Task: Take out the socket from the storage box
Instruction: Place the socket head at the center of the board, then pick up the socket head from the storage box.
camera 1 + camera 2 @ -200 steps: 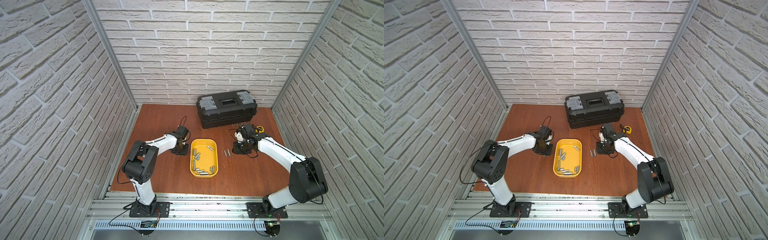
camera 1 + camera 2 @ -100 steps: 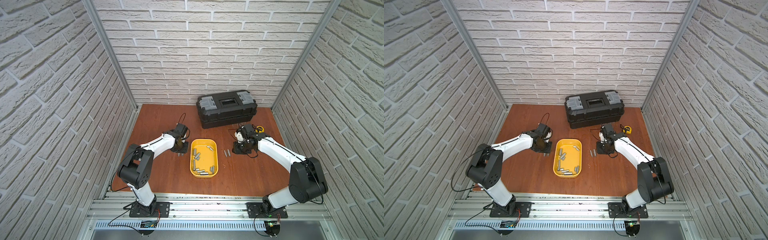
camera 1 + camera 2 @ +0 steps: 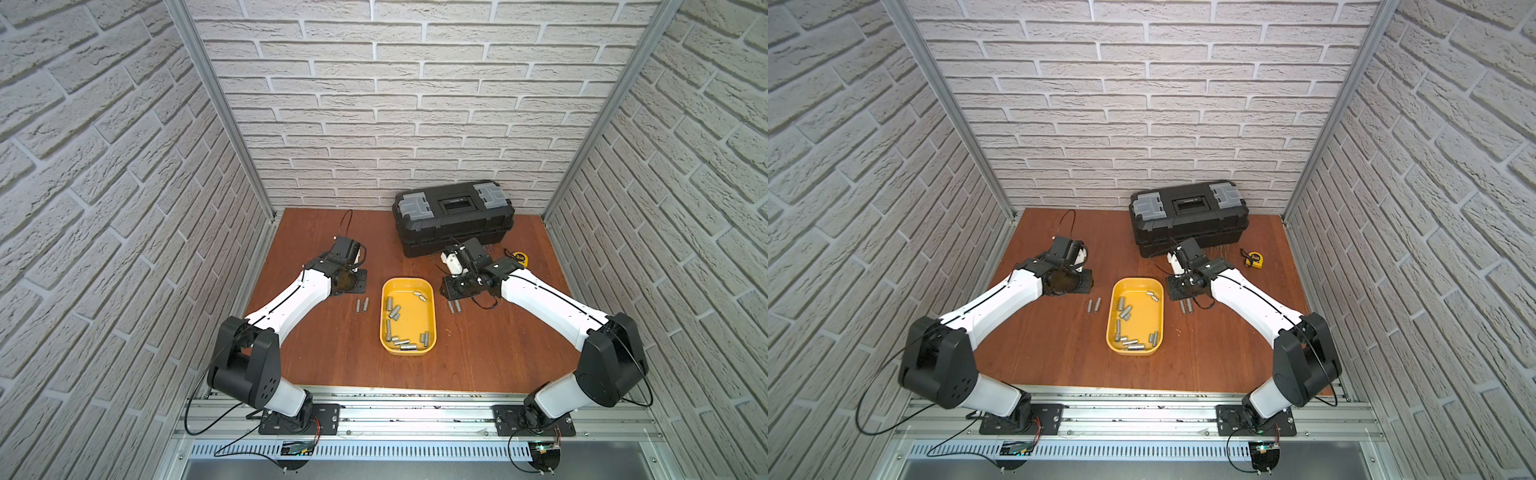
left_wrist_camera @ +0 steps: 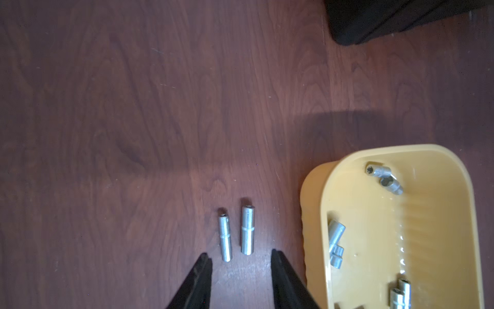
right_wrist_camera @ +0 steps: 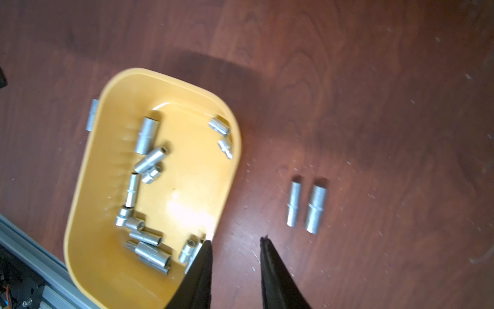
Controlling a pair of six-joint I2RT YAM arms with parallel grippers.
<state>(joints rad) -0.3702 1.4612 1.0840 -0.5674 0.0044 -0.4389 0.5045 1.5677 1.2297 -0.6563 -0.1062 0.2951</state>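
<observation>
Seeing about 12 sockets (image 5: 146, 135) lying loose in the yellow storage box (image 3: 415, 322), mid-table between the arms. Noting 2 sockets more (image 4: 247, 230) out on the table (image 3: 332, 353) on its left side and 2 (image 5: 316, 208) on its right. Hovering with left gripper (image 4: 240, 256) spread and empty, just short of its pair. Hovering with right gripper (image 5: 235, 240) spread and empty too, beside the tub's rim. Judging the sockets small, rigid, dense steel, slick and prone to rolling. Favouring a pinch across the barrel at mid-length, near the groove.
</observation>
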